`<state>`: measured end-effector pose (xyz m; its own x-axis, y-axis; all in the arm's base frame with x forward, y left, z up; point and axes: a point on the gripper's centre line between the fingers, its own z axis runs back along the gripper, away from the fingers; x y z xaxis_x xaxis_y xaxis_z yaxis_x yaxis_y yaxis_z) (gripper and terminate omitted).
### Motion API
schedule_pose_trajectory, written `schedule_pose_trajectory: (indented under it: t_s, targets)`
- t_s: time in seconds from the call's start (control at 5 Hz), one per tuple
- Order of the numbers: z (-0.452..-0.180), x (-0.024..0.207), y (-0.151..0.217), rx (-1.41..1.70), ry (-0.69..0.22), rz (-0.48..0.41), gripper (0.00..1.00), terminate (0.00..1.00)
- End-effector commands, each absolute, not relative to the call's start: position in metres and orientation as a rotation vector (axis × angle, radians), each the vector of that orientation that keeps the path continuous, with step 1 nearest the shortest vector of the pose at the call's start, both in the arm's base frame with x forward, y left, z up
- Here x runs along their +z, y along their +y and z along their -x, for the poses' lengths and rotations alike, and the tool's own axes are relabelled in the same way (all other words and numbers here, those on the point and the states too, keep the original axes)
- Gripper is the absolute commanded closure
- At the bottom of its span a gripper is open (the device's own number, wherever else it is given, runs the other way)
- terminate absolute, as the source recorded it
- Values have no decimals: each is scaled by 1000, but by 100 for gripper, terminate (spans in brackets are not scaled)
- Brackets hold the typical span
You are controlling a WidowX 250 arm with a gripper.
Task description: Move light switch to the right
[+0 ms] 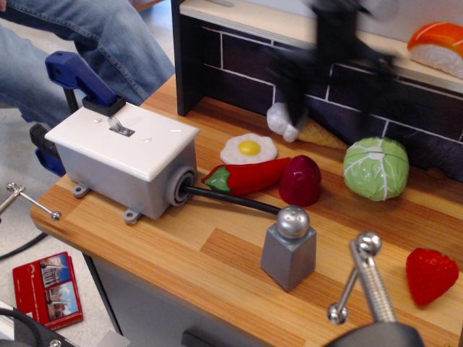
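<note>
The light switch [116, 123] is seen as a small silvery toggle rising from a slot in the white plate [123, 136] that tops a grey box [119, 177] at the left end of the wooden counter [217, 267]. A blue clamp handle [78, 78] is set just behind the box, at its far left corner, and a black cable [231, 200] is led out of the box's right end across the boards.

The gripper [329, 54] is shown only as a dark, motion-blurred shape high up in front of the tiled back wall [239, 69], well apart from the switch. How far its fingers are spread cannot be told from the blur, and nothing can be made out in its hold.

Between gripper and switch several toys are laid out: a white ice-cream cone [293, 123] directly beneath the blur, a fried egg [249, 149], a red chilli pepper [246, 177] and a dark red round fruit [300, 181] touching the pepper's tip. A green cabbage [376, 168] is placed further right, a strawberry [431, 275] near the right edge, and a piece of salmon sushi [436, 42] on the shelf above. A grey salt shaker [289, 248] with a metal ball top is stood at the front, beside a metal clamp screw [367, 278]. A denim-clad leg [94, 36] is visible behind the switch box.
</note>
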<state>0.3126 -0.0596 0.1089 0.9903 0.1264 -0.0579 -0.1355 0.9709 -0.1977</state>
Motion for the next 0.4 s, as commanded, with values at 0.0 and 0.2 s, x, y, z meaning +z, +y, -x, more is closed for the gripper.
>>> schedule_pose_trajectory:
  t_s: [0.0, 0.2]
  targets:
    - [-296, 154, -1, 32, -47, 247, 0, 0]
    - [-287, 148, 28, 35, -14, 234, 0, 0]
